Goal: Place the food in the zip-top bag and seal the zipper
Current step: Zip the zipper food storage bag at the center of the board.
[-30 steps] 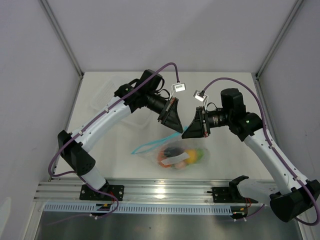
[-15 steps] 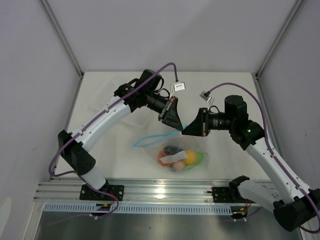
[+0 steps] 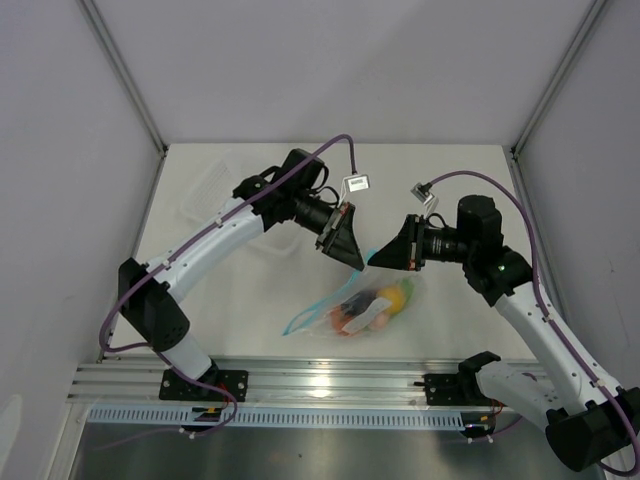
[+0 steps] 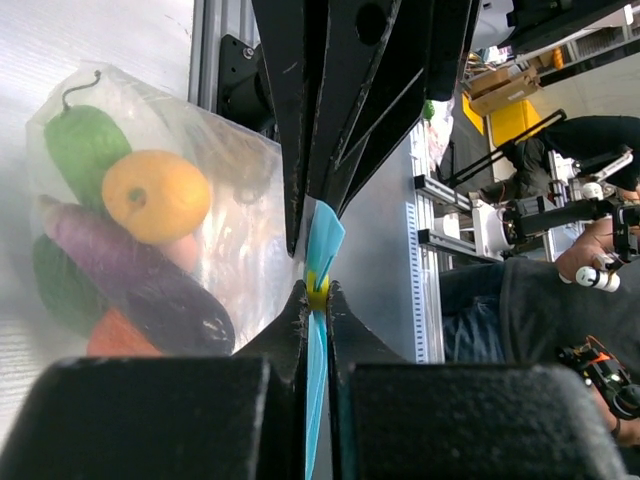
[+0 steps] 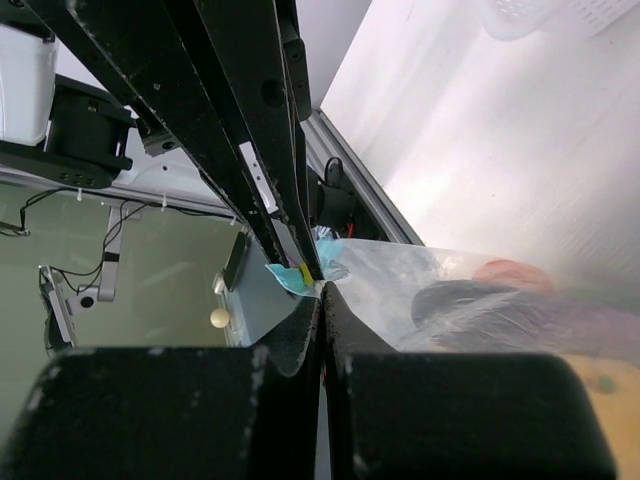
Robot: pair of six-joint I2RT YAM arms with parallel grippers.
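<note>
The clear zip-top bag [image 3: 372,305] hangs tilted between both grippers, its lower part near the table. Inside it the left wrist view shows the green pepper [image 4: 85,140], the yellow lemon [image 4: 155,195], the purple eggplant [image 4: 140,285] and the orange pumpkin [image 4: 115,338]. My left gripper [image 3: 357,264] is shut on the teal zipper [image 4: 322,240] at its yellow slider. My right gripper [image 3: 373,262] is shut on the bag's top corner [image 5: 330,255] right beside it. The zipper [image 3: 315,312] trails down to the left.
A clear rigid tray [image 3: 212,192] stands at the back left, behind the left arm; it also shows in the right wrist view [image 5: 560,15]. The aluminium rail [image 3: 320,375] runs along the near edge just below the bag.
The bag has swung right and tilted, its zipper end now trailing lower left. The food slid toward the bag's right side. Both grippers stayed shut together at the corner.
</note>
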